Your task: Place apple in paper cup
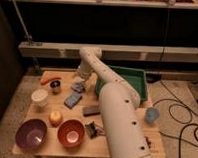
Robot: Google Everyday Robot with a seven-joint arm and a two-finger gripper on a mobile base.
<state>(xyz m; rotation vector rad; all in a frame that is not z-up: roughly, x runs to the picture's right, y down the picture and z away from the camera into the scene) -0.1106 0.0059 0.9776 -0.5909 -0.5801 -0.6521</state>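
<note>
1. The gripper (80, 81) hangs over the far middle of the table (96, 146), pointing down. It is at 1 o'clock from the apple and well apart from it.
2. Its jaws stand spread, and nothing shows between them.
3. The apple (55, 117) sits on the table towards the front left, and nothing touches it.
4. The paper cup (39, 97) stands upright with its mouth up, at 11 o'clock from the apple, near it but apart.
5. A purple bowl (31, 133) lies at 7 o'clock from the apple and an orange bowl (70, 132) at 4 o'clock, both just beside it.
6. A carrot (50, 79) lies at 1 o'clock from the paper cup, near the far left edge.
7. A metal cup (55, 86) stands just beside the carrot, at 2 o'clock from the paper cup.
8. A blue pad (72, 99) lies at 6 o'clock from the gripper, just below it. Whether they touch, I cannot tell.
9. A grey block (91, 110) lies at 4 o'clock from the pad.
10. A small dark item (93, 128) sits at 3 o'clock from the orange bowl. What it is, I cannot tell.
11. A green tray (127, 77) sits at 3 o'clock from the gripper, partly behind the arm (118, 119).
12. A blue cup (151, 115) stands at the right edge, at 5 o'clock from the tray.
13. The arm rises from the front right and bends above the gripper.
</note>
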